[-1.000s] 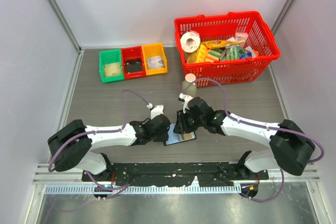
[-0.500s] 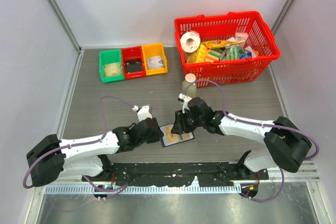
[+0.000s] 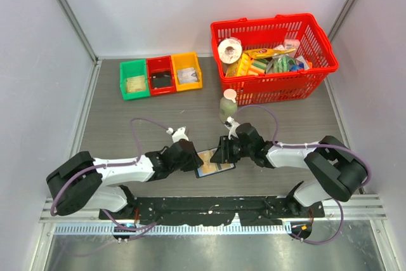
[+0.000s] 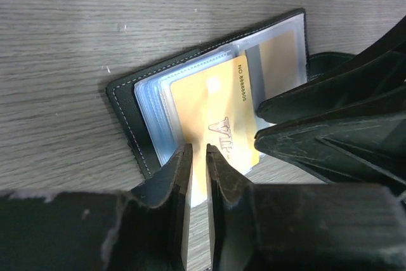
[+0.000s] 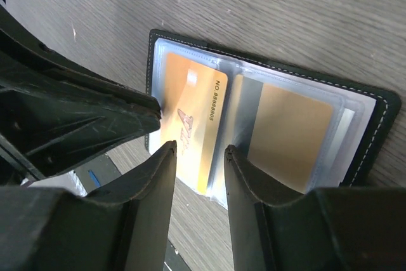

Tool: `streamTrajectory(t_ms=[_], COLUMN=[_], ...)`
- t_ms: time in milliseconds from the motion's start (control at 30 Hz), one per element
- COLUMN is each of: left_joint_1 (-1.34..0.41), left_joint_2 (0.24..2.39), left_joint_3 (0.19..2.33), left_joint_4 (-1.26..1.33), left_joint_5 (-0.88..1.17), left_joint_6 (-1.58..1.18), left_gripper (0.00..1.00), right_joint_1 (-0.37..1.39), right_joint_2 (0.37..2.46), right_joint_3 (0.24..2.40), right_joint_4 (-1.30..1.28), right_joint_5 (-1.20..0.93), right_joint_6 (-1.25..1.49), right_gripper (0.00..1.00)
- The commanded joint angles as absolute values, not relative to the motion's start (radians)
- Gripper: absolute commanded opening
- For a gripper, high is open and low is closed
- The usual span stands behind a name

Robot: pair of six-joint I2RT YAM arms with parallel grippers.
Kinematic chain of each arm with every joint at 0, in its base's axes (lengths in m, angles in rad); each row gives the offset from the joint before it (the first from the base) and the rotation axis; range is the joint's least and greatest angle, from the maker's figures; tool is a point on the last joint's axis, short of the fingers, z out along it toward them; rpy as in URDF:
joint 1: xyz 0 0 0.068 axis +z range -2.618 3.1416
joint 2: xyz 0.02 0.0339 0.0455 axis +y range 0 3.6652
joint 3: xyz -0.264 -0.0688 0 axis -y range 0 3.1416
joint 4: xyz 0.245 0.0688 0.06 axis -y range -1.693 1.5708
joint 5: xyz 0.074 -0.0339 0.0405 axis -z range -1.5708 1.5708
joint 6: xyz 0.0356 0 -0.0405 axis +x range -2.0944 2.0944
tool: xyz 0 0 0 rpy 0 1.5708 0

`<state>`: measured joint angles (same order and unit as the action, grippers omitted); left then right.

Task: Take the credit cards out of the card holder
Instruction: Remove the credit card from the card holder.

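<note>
The black card holder (image 3: pixel 217 168) lies open on the table between my grippers, with clear sleeves over its pale inner faces (image 4: pixel 124 98) (image 5: pixel 382 126). A yellow-orange credit card (image 4: pixel 212 96) (image 5: pixel 190 115) sticks partly out of one sleeve. A tan card (image 5: pixel 288 134) (image 4: pixel 279 55) sits in the other sleeve. My left gripper (image 3: pixel 195 158) (image 4: pixel 198 149) is shut to a thin slit, its tips on the yellow card's protruding end. My right gripper (image 3: pixel 223 152) (image 5: pixel 200 147) is open and empty, its fingers over the yellow card's edge and the fold.
A red basket (image 3: pixel 279 88) full of groceries stands at the back right. A small green bottle (image 3: pixel 228 106) stands just in front of it, close behind the right gripper. Green (image 3: pixel 124 80), red (image 3: pixel 160 61) and orange (image 3: pixel 199 71) trays sit at the back left.
The card holder, half hidden under the right gripper a second ago, now lies open and flat. My left gripper drew back left, then came forward onto the yellow card. The right gripper lowered slightly.
</note>
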<state>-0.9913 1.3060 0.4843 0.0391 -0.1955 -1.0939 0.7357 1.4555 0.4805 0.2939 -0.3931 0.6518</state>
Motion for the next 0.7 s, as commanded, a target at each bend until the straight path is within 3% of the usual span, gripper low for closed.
streamTrajectory(t_ms=[0,467,667], left_joint_1=[-0.982,-0.980,-0.980], left_joint_2=[1.331,1.345,1.364], left_joint_3=[0.422,0.397,0.405], left_joint_4=[0.109,0.063,0.040], left_joint_5=[-0.192,-0.209,-0.210], left_joint_6=[-1.161,-1.198,-1.201], left_gripper=[0.17,0.08,0.04], right_joint_1=[0.727,0.667,0.630], right_joint_2=[1.477,1.500,1.490], right_joint_3=[0.445,0.330,0.296], right_joint_4=[0.423,0.702,0.744], right_joint_5=[-0.420,-0.541,-0.581], right_joint_6=[0.683,0.775,0.776], right_gripper=[0.41,0.21,0.01])
